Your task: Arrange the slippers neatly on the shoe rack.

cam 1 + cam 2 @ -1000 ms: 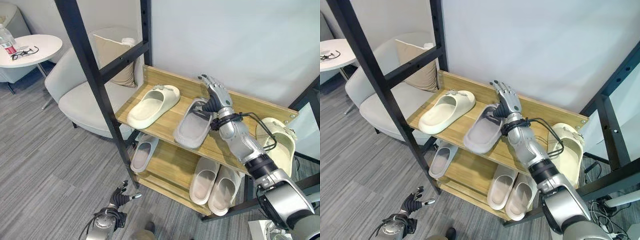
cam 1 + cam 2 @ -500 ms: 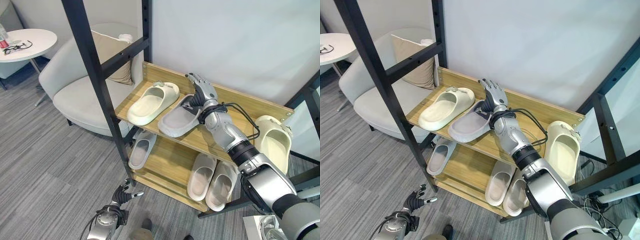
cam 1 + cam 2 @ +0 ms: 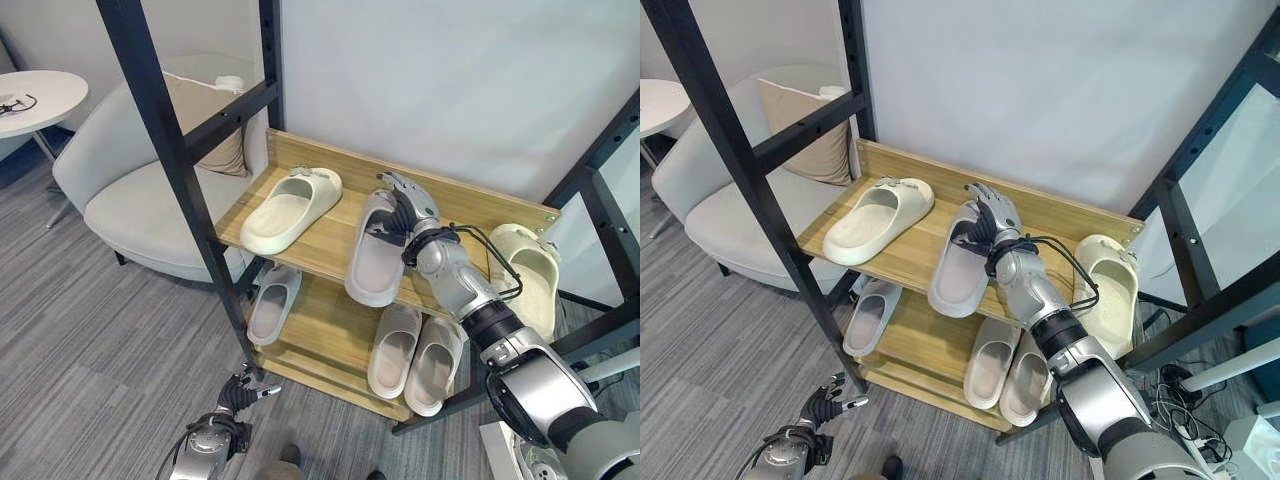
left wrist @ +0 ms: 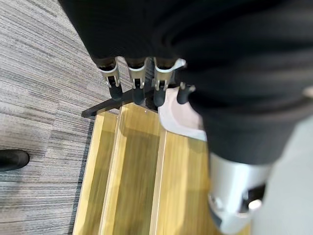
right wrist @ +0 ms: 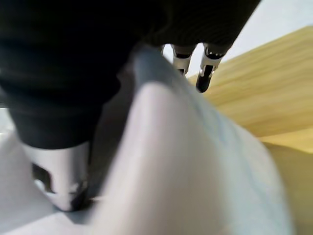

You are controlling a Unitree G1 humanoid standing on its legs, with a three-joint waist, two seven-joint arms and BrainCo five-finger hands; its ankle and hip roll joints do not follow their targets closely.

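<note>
The right hand grips the grey slipper, its heel overhanging the upper shelf's near edge. The left hand, fingers relaxed open, hangs in front of the rack.

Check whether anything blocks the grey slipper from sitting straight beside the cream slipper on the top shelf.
Nothing visible does. The right hand is on the grey slipper, and bare wood of the top shelf separates it from the cream slipper.
</note>
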